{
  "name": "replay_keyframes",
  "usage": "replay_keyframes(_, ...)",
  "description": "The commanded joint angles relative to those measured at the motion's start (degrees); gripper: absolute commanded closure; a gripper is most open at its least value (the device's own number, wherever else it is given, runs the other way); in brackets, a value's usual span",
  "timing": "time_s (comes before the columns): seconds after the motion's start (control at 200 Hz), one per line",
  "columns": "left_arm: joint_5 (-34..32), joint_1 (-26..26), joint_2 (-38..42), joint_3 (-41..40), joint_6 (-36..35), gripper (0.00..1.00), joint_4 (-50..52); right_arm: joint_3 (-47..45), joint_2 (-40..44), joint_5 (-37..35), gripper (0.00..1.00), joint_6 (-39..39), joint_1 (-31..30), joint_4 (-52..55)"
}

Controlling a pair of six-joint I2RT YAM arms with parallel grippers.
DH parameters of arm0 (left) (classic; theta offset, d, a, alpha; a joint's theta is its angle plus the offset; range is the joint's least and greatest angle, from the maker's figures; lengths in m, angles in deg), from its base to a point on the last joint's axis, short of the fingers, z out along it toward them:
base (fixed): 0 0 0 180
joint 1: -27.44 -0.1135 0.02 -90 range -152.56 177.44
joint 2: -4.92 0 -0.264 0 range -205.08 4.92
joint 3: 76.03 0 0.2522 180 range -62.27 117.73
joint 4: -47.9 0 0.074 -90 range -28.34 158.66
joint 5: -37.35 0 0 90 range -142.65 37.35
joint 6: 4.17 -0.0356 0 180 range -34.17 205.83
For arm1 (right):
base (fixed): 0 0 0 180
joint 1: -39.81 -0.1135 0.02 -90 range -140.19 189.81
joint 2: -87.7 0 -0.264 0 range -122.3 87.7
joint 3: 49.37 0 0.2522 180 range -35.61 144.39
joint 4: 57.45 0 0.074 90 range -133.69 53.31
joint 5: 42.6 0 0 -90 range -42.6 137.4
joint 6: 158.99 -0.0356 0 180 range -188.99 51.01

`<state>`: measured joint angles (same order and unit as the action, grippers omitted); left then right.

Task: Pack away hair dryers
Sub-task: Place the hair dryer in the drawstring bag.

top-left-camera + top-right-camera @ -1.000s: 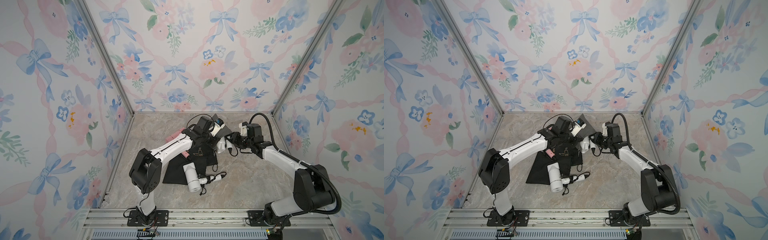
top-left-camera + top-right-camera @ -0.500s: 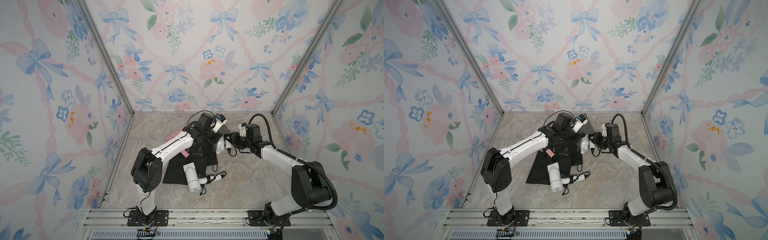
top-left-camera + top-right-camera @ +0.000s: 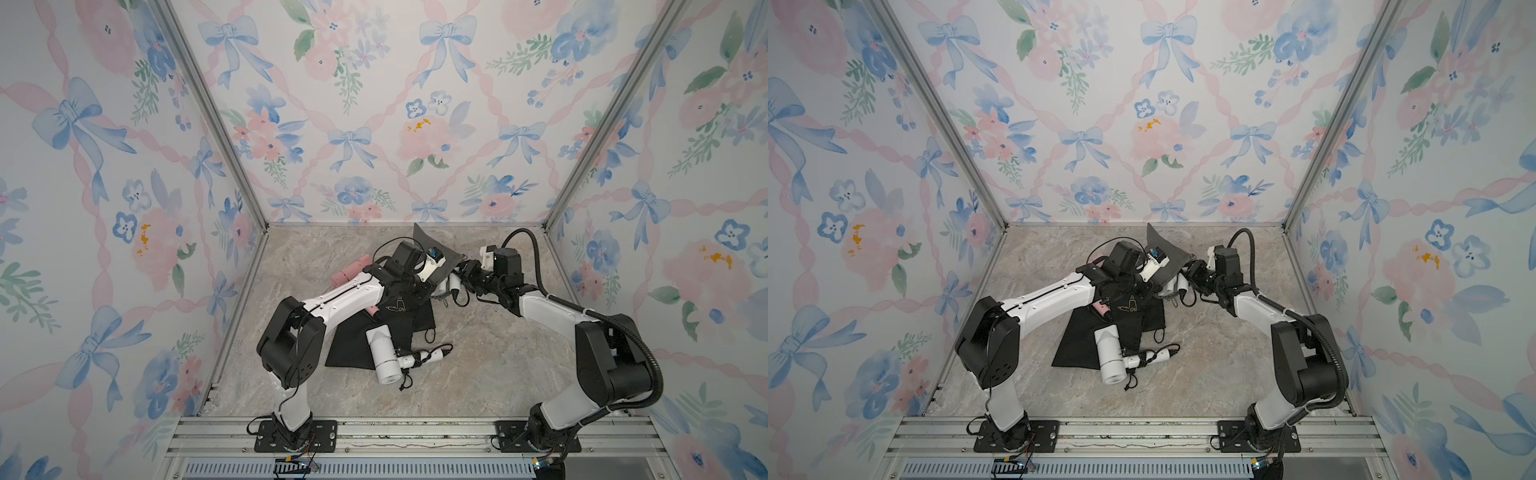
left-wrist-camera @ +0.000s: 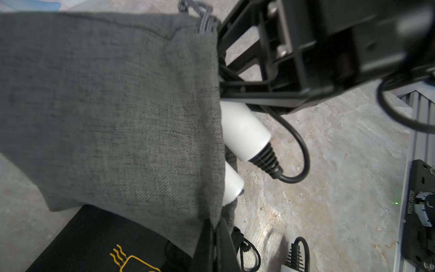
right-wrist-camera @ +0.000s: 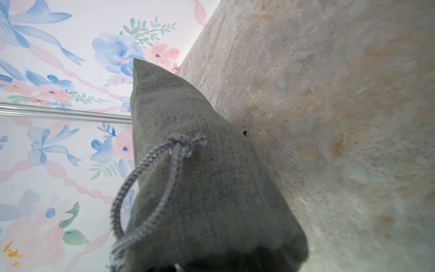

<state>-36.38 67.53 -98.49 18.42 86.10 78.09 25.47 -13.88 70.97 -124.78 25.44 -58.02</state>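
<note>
Dryer (image 4: 244, 131) pokes from grey pouch (image 4: 117, 106) just beside right hand (image 3: 466, 271).

Bright even light, soft shadows; grey pouch (image 5: 200, 188) blurred close up.

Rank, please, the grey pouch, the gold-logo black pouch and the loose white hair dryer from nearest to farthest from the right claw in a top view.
From the right claw:
1. Grey pouch, at the claw's tips, at the back.
2. Gold-logo black pouch, mid-table.
3. Loose white hair dryer, at the front.
</note>
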Motion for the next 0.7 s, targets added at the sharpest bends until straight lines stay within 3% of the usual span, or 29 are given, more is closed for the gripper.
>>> replay_keyframes(0.0, -0.2, -0.3, 3.3, 0.8, 0.6, 1.00, 0.7, -0.1, -1.7, -2.7, 0.70, -1.3, -1.2, -6.6)
replay_keyframes(0.46, 0.6, -0.8, 1.7, 4.2, -0.1, 1.00, 0.7, 2.3, -6.4, -4.6, 0.67, -6.3, -5.8, -8.0)
replay_keyframes(0.6, 0.9, -0.7, 1.6, 3.4, -0.1, 1.00, 0.7, 2.7, -7.5, -4.8, 0.62, -6.5, -6.4, -7.1)
replay_keyframes(0.695, 0.5, -0.8, 1.7, 3.4, 0.0, 1.00, 0.7, 2.1, -7.1, -5.4, 0.54, -5.9, -6.8, -5.8)
